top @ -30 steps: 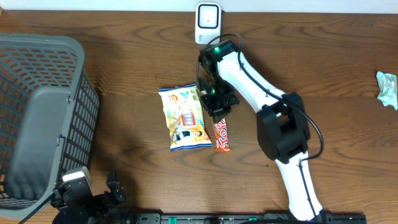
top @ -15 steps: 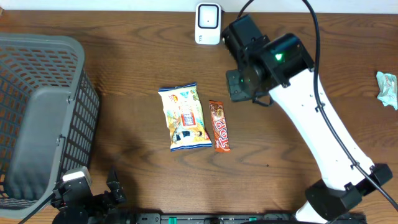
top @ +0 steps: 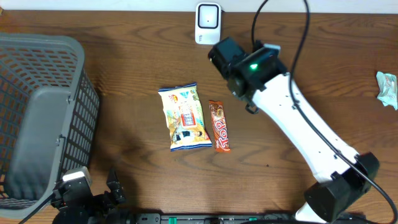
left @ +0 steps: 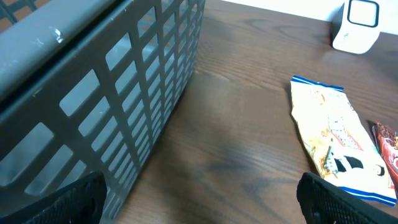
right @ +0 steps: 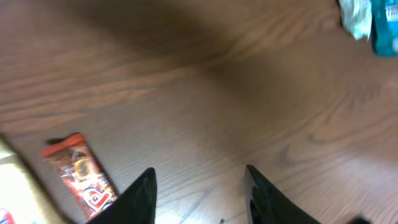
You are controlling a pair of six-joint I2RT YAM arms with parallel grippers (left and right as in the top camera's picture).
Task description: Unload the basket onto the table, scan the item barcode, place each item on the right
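Note:
Two items lie mid-table: a yellow snack bag (top: 184,117) and, right of it, an orange-red candy bar (top: 219,126) marked "TOP". The white barcode scanner (top: 207,23) stands at the table's back edge. My right gripper (top: 222,57) hovers just right of and in front of the scanner, apart from both items. In the right wrist view its jaws (right: 199,171) are open over bare wood, with the candy bar (right: 81,177) off to the left. My left gripper (left: 200,202) is wide open at the front left, beside the basket, with the snack bag (left: 336,140) ahead on its right.
A large grey plastic basket (top: 37,112) fills the left side of the table; its wall (left: 93,81) is close on the left in the left wrist view. A crumpled teal-and-white wrapper (top: 387,88) lies at the far right edge. The right arm's white links stretch across the right front.
My right gripper, down at the candy bar's top end a second ago, has lifted away toward the scanner and its jaws have opened. The candy bar stays on the table. The left arm is still.

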